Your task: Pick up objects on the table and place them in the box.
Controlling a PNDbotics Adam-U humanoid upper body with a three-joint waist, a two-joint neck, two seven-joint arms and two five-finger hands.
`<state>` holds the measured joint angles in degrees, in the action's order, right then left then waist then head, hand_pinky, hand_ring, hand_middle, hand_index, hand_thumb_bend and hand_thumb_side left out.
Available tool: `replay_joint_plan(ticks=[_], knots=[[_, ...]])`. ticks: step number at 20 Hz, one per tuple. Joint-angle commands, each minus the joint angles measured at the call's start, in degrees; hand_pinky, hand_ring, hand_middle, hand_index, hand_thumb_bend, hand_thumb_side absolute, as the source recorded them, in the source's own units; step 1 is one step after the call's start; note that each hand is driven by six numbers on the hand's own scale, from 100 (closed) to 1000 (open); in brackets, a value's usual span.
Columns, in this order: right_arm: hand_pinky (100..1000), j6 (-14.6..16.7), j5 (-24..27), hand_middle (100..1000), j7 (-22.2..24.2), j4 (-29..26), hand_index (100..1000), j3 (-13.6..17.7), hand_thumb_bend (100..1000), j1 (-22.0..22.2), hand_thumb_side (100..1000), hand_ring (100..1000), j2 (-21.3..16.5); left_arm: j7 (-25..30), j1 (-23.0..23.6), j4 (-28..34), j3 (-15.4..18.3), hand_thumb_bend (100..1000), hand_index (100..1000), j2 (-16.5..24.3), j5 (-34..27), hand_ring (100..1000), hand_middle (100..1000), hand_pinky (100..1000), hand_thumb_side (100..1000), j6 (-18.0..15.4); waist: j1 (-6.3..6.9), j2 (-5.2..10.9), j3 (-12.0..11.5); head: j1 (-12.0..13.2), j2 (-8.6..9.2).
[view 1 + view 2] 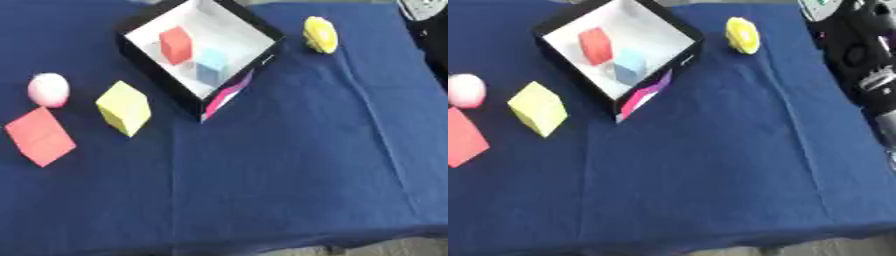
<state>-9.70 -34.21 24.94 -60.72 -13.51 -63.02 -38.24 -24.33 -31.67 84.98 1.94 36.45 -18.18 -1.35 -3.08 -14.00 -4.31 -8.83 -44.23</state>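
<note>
Although a black-and-silver arm shows along the right edge of the right eye view, neither robot hand is visible, so their state cannot be told. The yellow rounded object (320, 34) lies at upper right, just right of the black-walled white box (260, 28), nearest that right arm, which looks best placed.

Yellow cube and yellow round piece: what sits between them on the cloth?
The black box with white inside, holding a red block and a light blue block, lies between the yellow cube and the yellow round piece; left eye view.
</note>
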Motion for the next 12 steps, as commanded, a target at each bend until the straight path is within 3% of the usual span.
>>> replay_joint_plan(ticks=[1,7,12], knots=[[853,2.01,-1.4,842,1.0,1.0,899,0.52,566,0.04,372,944,-3.69,-0.06,-0.59,0.7,0.61,150,908,2.18,0.14,843,854,809,854,0.17,0.38,1.19,0.02,0.19,0.11],[854,4.68,-0.89,845,6.23,4.64,902,0.95,564,1.79,402,946,-3.66,0.11,-0.74,0.77,0.53,149,908,2.04,0.17,843,854,809,855,0.26,0.53,0.9,-0.31,-0.31,0.11],[849,5.24,-0.91,830,6.6,6.48,907,0.91,567,2.1,425,942,-2.49,0.74,-0.76,1.23,0.23,143,909,1.88,0.79,844,855,810,855,0.56,0.73,0.66,-0.62,-0.76,0.11]])
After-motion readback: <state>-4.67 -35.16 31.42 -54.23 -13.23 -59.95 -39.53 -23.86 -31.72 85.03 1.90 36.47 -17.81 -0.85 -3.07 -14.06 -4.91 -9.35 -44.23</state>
